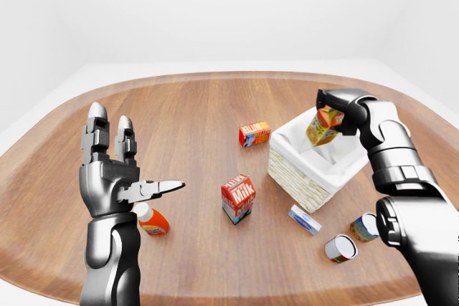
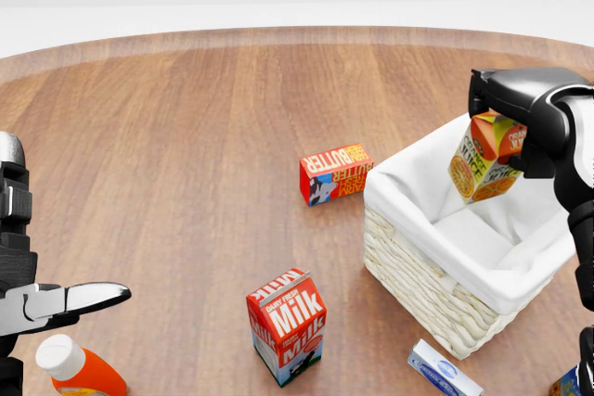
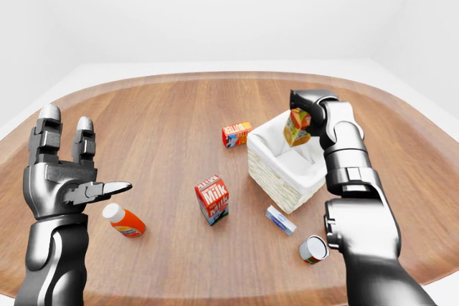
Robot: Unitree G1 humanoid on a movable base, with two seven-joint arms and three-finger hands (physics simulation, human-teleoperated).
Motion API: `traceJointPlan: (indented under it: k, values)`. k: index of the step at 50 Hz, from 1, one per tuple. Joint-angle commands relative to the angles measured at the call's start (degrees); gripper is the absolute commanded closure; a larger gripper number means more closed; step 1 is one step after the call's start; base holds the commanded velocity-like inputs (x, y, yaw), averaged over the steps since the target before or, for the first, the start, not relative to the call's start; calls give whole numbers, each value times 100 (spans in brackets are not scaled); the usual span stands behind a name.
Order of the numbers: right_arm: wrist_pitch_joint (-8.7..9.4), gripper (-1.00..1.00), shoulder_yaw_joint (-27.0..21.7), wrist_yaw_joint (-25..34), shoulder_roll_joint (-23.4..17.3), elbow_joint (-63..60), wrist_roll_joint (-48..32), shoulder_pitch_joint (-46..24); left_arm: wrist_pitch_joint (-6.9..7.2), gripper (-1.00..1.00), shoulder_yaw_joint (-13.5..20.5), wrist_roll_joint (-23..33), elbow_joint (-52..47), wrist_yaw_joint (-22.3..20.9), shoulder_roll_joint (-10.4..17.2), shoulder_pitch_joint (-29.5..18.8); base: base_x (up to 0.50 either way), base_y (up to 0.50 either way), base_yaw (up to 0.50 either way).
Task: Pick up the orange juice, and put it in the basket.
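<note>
The round wooden desk [image 2: 186, 136] is carrying the white-lined basket [image 2: 436, 294], the landmark here. The right hand [image 2: 520, 118] is gripping the orange juice [image 2: 483, 166] with its fingers closed round the carton's top, tilted, hanging just above the basket's lining. Best to lower it straight before releasing. The left hand [image 1: 115, 177] is idling well left, fingers spread wide.

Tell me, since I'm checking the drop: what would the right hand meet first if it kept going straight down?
Likely the basket's white liner: the right hand holds the orange juice above the opening, though exact depth is unclear.
</note>
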Motion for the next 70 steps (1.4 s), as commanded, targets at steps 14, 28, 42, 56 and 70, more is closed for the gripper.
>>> traceJointPlan:
  k: [14, 28, 42, 56, 70]
  values:
    - [0, 100, 155, -546, 214, 610, -307, -62, 0, -100, 0, 0, 1, -1, -1, -1, 0, 0, 0]
    - [0, 100, 228, -808, 197, 918, -446, -91, 0, -100, -1, 1, 0, 0, 0, 0, 0, 0, 0]
    - [0, 100, 294, -1151, 218, 1270, -565, -247, 0, -100, 0, 0, 1, 0, 0, 0, 0, 0, 0]
    - [0, 100, 409, -1613, 372, 1757, -588, -420, 0, -100, -1, 0, 0, 0, 0, 0, 0, 0, 0]
    - [0, 100, 500, -1880, 538, 2076, -585, -488, 0, -100, -1, 1, 0, 0, 0, 0, 0, 0, 0]
